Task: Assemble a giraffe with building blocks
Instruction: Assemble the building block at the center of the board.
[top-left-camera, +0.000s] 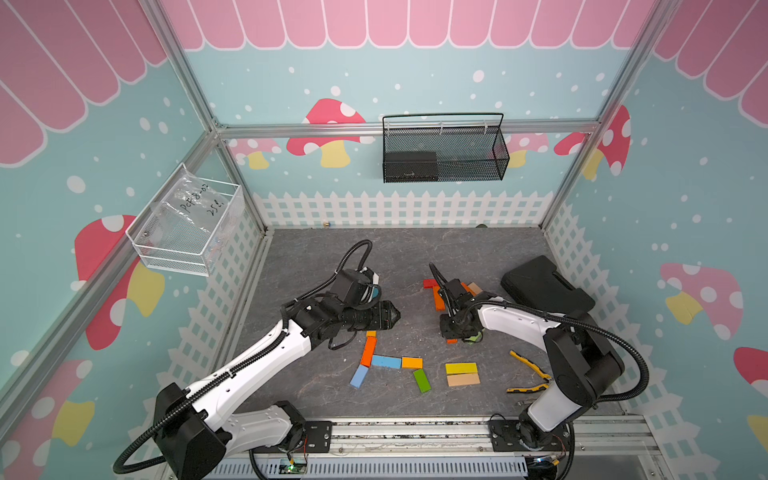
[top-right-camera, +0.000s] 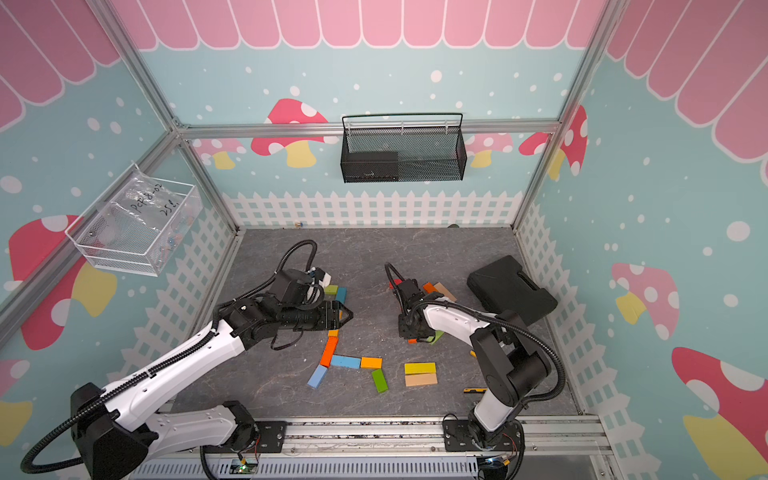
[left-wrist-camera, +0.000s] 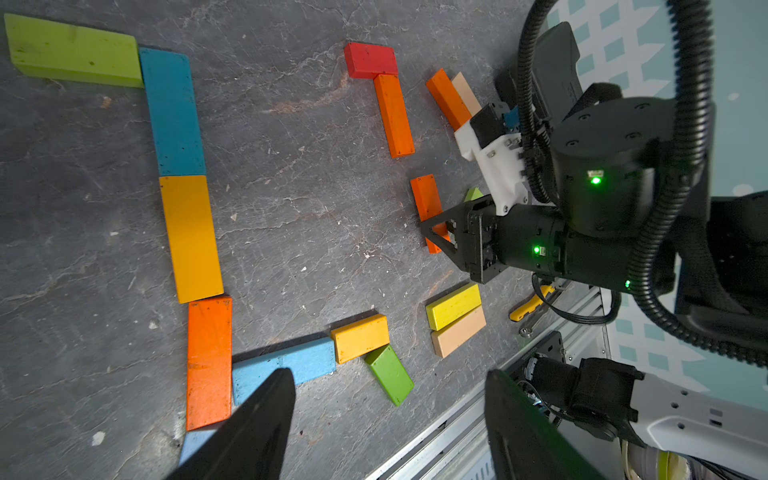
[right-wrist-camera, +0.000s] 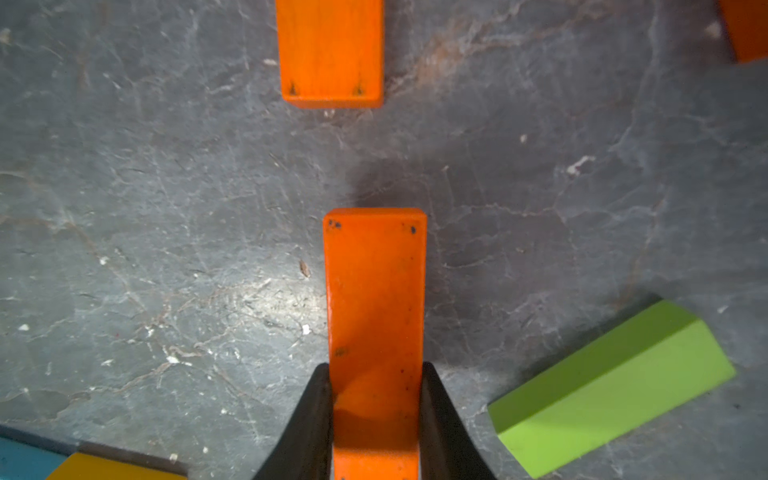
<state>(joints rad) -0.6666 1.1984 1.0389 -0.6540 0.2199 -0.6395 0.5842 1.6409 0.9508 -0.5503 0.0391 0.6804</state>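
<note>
Holding an orange block (right-wrist-camera: 374, 299) by its long sides, the right gripper (right-wrist-camera: 376, 370) has its jaws drawn narrow against the wood. Whether the piece rests on the table (top-left-camera: 324, 257) or hangs just off it, I cannot tell. Straight ahead of those jaws, apart from the held piece, lies a second orange block (right-wrist-camera: 331, 50). Off to one side of the gripper a lime green block (right-wrist-camera: 615, 386) lies loose at an angle.

Under the left gripper (top-left-camera: 391, 318), whose jaws stand wide and empty, a flat figure is partly laid. A head-and-neck row (left-wrist-camera: 189, 237) of four pieces runs end to end and meets a light blue body block (left-wrist-camera: 307, 359). An amber block (left-wrist-camera: 359, 338) touches that block's far end, a green block (left-wrist-camera: 390, 374) slants off it as a leg, and a pale blue block (top-left-camera: 359, 376) slants off the neck end.

Nearer the arm's base than the right gripper, a yellow block (top-left-camera: 461, 368) and a tan block (top-left-camera: 463, 379) lie side by side, touching and unused. Beyond the gripper a red block (left-wrist-camera: 370, 60) and a few more pieces lie loose. By my reading the head, neck and body are done, while the other legs are left, so the task is about half complete.
</note>
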